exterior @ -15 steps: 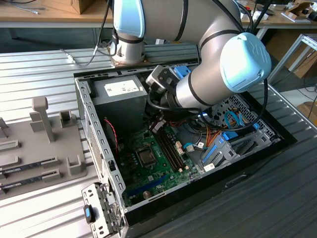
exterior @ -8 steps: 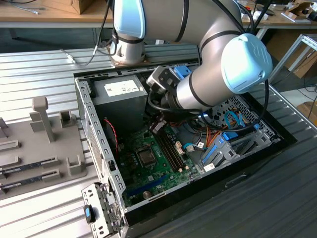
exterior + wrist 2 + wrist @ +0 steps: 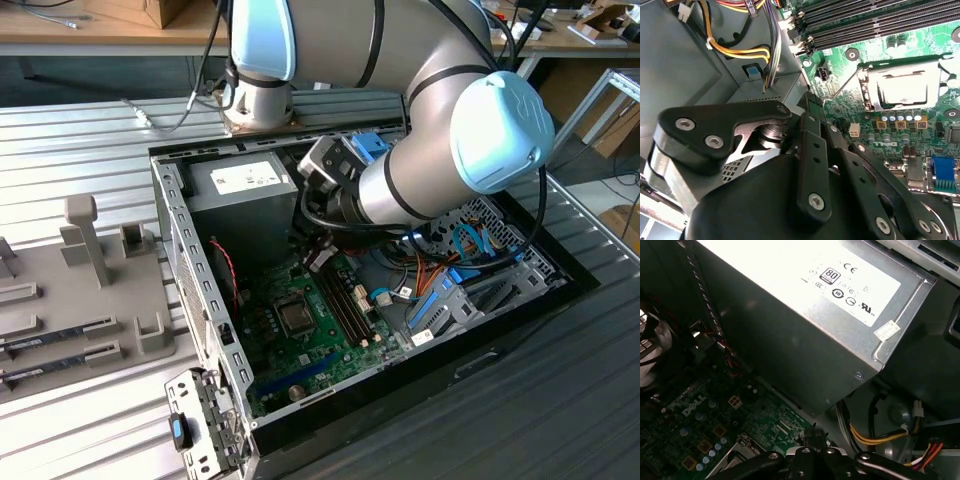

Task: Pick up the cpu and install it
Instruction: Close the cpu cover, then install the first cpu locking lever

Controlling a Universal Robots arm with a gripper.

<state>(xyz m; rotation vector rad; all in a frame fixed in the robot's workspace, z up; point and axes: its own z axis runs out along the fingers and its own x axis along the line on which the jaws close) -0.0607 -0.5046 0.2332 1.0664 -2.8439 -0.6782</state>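
One tabletop [image 3: 80,140]: we see ribbed grey metal.
Computer case [image 3: 190,300]: one, open.
Cpu [image 3: 902,89]: one, socketed.
Gripper [image 3: 812,460] jaws: shut, empty.

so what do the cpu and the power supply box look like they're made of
cpu: bare metal top by the look, silvery, catching pale glare in its socket.
power supply box: apparently sheet metal, dull grey, with folded edges and small screws.
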